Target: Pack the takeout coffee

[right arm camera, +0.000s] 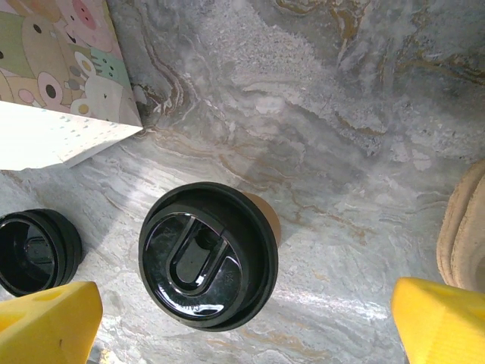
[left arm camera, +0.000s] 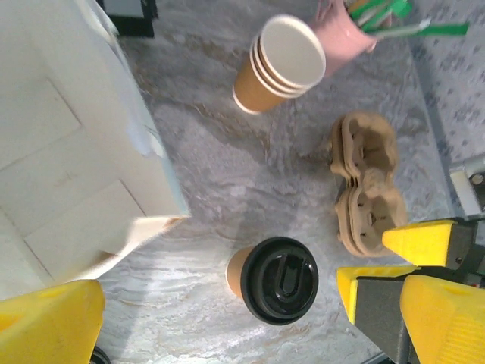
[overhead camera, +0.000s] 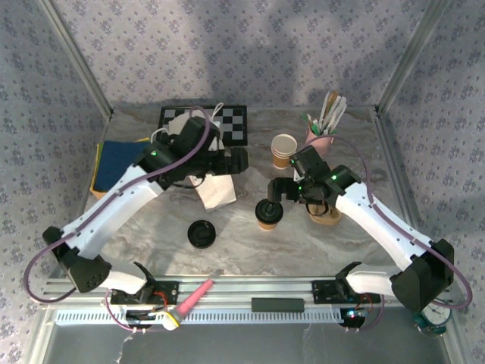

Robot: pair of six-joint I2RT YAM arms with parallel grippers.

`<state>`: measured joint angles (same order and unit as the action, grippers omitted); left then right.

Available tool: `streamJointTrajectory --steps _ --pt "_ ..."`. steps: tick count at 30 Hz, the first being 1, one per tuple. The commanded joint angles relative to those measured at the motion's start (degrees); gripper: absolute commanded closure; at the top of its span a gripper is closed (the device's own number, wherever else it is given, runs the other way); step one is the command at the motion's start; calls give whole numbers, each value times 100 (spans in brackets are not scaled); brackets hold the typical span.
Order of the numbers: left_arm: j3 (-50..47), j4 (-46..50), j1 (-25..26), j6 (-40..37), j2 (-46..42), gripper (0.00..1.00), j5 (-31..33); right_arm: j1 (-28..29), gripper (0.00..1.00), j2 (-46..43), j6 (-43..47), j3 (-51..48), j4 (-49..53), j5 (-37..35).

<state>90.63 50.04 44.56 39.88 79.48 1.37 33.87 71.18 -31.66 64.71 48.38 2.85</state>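
Right pincer (right arm camera: 242, 337) hangs spread wide above the lidded takeout coffee (right arm camera: 208, 265), apart.

Top external: fixed high above and behind the near edge, facing forward and steeply down, far enough to take in the whole table (overhead camera: 235, 246) and the patterned back wall (overhead camera: 242, 45).

Left wrist: at middling height, looking down over the table's right half, across the white bag (left arm camera: 68, 152), stack of cups (left arm camera: 280, 64), cup carrier (left arm camera: 367, 197) and lidded cup (left arm camera: 276, 280).

Right wrist: far closer, aimed almost straight down onto that same lidded cup (right arm camera: 208, 265).

Shared among all three: lidded cup, a corner of the white bag, the cup carrier. Shared between top external and right wrist: the loose black lids (right arm camera: 34, 250).
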Motion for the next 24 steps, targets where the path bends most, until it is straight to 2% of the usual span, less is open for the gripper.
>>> streamJointTrajectory --steps 1,8,15,19,24 --pt "-41 187 -35 -128 -294 0 30 87 0 100 -59 307 272 -343" --pt "87 335 -35 -221 -571 0 -12 199 0 281 -60 702 384 -524" --pt "602 1111 -241 -349 -790 2 508 288 0 442 69 1075 582 -774" --pt "514 1258 -468 -368 -1035 2 720 339 0 537 81 1151 591 -831" --pt "351 1052 -488 -268 -1017 5 382 229 0 462 -35 1091 729 -958"
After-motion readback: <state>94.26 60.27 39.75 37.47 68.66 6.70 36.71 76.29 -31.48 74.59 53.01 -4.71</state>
